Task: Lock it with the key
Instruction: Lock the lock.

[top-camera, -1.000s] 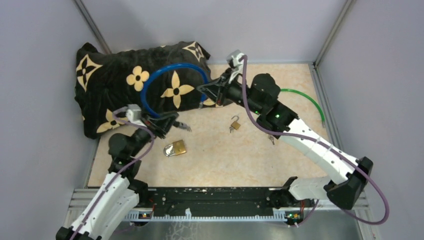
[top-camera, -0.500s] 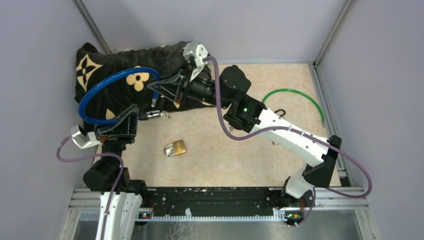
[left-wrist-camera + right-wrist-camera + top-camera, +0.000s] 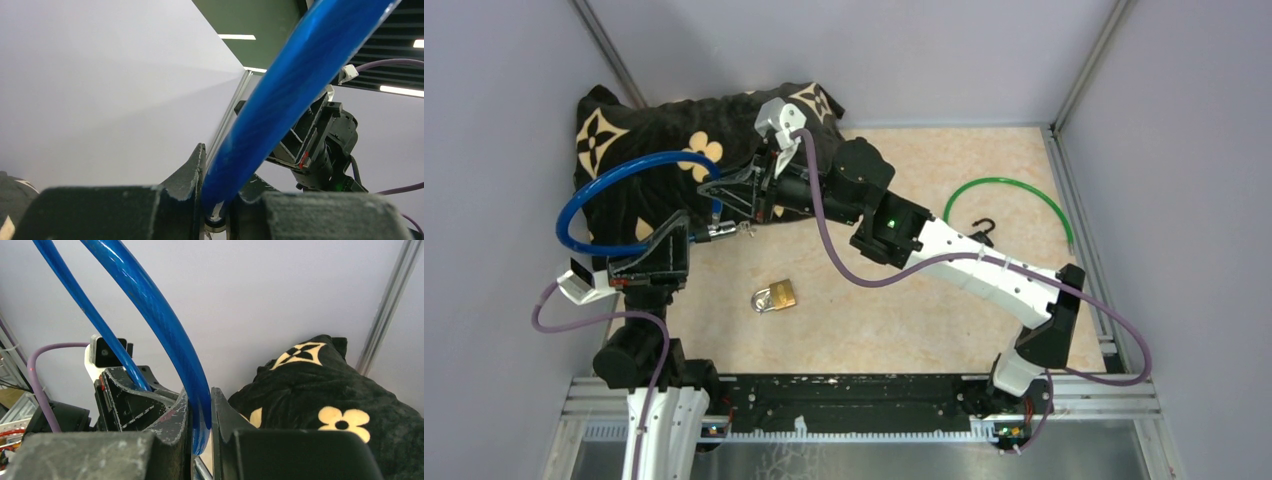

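Blue cable (image 3: 160, 325) was pinched tight in the left gripper (image 3: 215, 200) and the right gripper (image 3: 200, 415). I thought its ends should meet slowly and straight, with no twisting.

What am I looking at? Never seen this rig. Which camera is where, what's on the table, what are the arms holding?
These are two robot arms bolted at the near edge of a table, each ending in a two-finger hand. The wide picture comes from a fixed camera above and behind the arms. The two close-ups come from a camera on each wrist, looking along that hand's fingers. On the table lie a brass padlock, a green loop and, at the back left, a black flower-patterned cloth. The left hand and the right hand are both shut on the same blue cable loop. Each close-up shows that cable pinched between the fingers.
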Controlling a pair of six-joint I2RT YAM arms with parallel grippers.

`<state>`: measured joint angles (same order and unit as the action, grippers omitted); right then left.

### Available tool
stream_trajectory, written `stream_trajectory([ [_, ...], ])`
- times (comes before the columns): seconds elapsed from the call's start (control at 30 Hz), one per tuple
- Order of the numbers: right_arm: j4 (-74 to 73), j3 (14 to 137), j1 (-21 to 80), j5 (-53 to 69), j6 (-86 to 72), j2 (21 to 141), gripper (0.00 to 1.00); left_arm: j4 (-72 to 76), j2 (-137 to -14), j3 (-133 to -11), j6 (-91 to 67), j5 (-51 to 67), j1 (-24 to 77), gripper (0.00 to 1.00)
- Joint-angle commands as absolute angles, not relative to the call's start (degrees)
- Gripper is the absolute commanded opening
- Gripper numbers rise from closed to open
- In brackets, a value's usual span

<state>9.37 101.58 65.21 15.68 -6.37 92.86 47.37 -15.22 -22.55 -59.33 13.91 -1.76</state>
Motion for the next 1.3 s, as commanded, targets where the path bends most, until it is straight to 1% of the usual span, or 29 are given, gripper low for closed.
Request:
stream_trajectory([
  [0.0, 11.1, 105.8, 66.0, 15.6, -5.6, 93.0, 0.00, 50.3, -14.2, -22.4, -61.0, 11.6, -2.2, 0.00],
  [0.33, 11.1, 104.4, 66.0, 16.4, -6.3, 93.5, 0.00, 51.3, -14.1, -22.5, -61.0, 10.8, -2.2, 0.00],
  [0.5, 12.3, 104.0, 66.1, 18.7, -8.7, 95.0, 0.00, 51.0, -14.2, -22.4, -61.4, 9.9, -2.2, 0.00],
  [0.67, 14.7, 100.9, 66.0, 20.2, -9.5, 95.4, 0.00, 51.4, -14.0, -22.5, -62.0, 8.7, -2.4, 0.00],
  [0.73, 17.4, 97.6, 66.0, 21.3, -10.0, 94.6, 0.00, 51.5, -13.8, -22.4, -62.2, 8.2, -2.4, 0.00],
  [0.87, 28.7, 89.5, 66.0, 24.8, -13.1, 92.5, 0.00, 50.6, -13.4, -22.1, -63.4, 7.1, -2.4, 0.00],
  [1.13, 33.7, 86.2, 65.8, 27.1, -15.4, 92.1, 0.00, 48.2, -13.1, -21.8, -65.8, 5.6, -2.6, 0.00],
  [1.2, 35.0, 85.7, 65.5, 27.9, -16.5, 92.2, 0.02, 47.4, -13.2, -21.7, -66.5, 5.4, -2.6, 0.00],
  [1.27, 33.9, 86.3, 65.4, 27.3, -16.9, 92.6, 0.09, 47.3, -13.3, -21.8, -66.9, 5.6, -2.6, 0.00],
])
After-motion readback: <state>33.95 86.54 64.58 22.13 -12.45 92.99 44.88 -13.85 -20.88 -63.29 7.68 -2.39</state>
